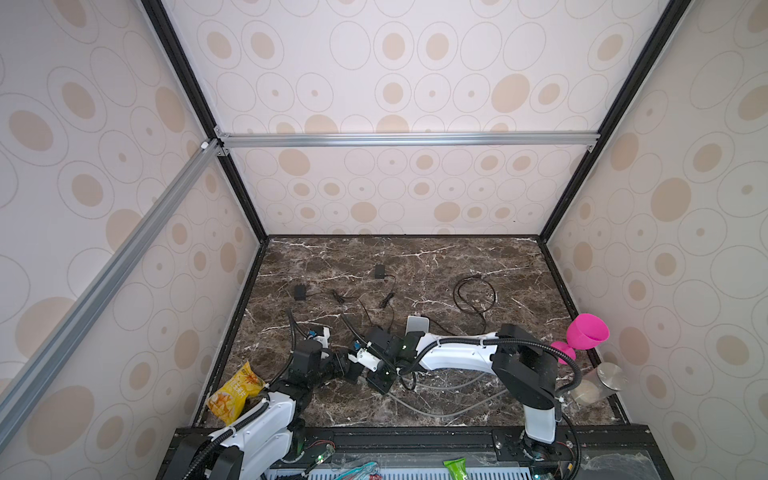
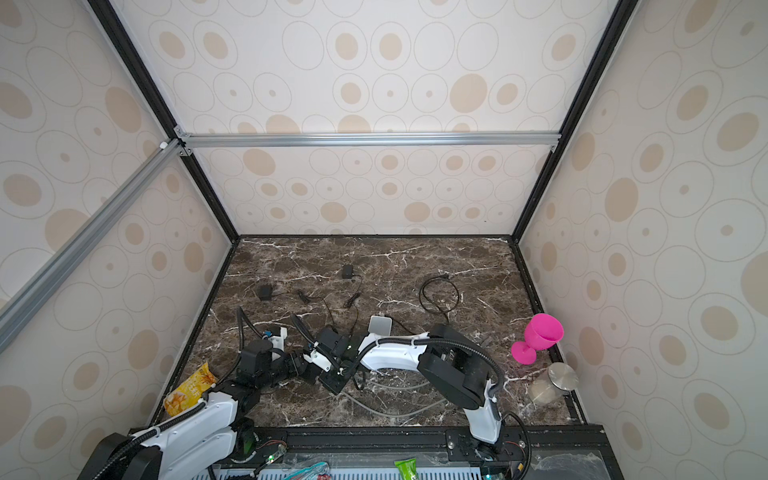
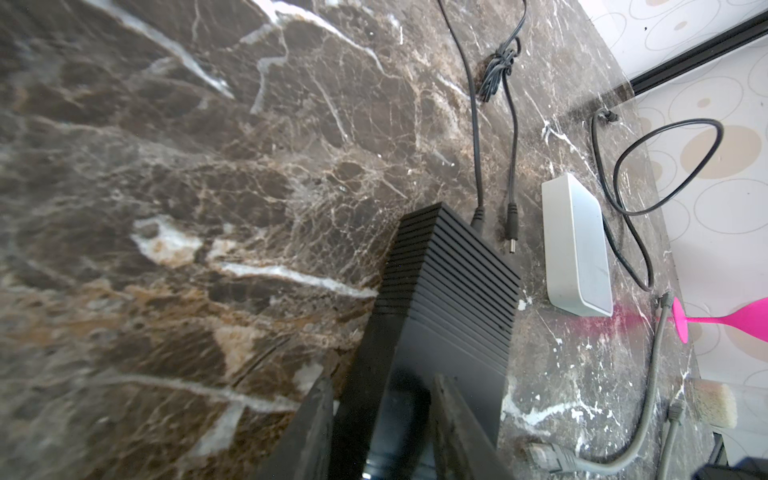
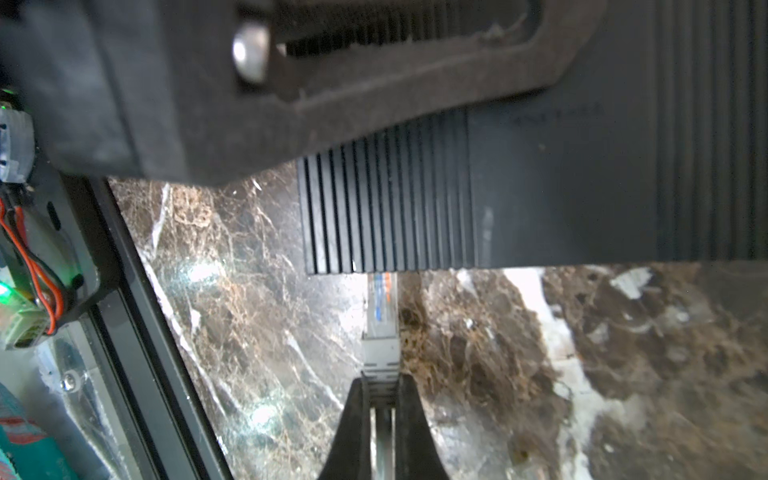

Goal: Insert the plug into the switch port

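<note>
The switch (image 3: 449,291) is a black ribbed box held at a tilt near the table's front; both top views show it (image 1: 381,382) between the two arms. My left gripper (image 3: 384,378) clasps its near end, one finger on each of its two broad faces. My right gripper (image 4: 381,380) is shut on the grey boot of the plug (image 4: 380,332). The plug's clear tip meets the switch's lower edge (image 4: 382,270). The port itself is hidden, so I cannot tell how deep the plug sits.
A black power cord (image 3: 478,216) enters the switch's far end; a loose barrel plug (image 3: 510,232) lies beside it. A pale grey box (image 3: 577,249), a spare grey network cable (image 3: 552,457), black adapters (image 1: 380,272), a pink goblet (image 1: 586,334), a jar (image 1: 602,382) and a yellow snack bag (image 1: 237,395) surround the work.
</note>
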`<action>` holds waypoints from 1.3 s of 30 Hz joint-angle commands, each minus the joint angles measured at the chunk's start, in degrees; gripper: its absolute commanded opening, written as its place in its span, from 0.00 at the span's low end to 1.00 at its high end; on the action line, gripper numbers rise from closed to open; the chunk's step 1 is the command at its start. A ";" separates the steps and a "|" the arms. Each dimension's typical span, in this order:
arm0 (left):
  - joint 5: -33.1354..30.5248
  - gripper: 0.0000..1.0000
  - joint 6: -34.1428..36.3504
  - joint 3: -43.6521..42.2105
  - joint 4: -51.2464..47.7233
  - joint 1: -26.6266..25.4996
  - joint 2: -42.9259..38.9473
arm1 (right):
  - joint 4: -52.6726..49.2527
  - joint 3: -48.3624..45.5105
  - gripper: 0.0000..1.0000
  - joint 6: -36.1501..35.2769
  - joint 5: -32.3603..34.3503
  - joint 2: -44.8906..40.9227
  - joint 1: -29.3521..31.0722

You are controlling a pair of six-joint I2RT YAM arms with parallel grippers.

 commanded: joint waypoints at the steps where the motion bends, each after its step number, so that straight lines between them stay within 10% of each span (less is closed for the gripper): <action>1: -1.64 0.39 0.94 -0.18 -3.89 -0.21 -0.03 | 0.29 2.23 0.00 -0.70 0.05 1.05 0.12; 39: -2.23 0.40 0.38 -1.06 -6.09 -0.23 -3.33 | -0.81 -3.09 0.00 -6.00 13.09 -3.59 0.97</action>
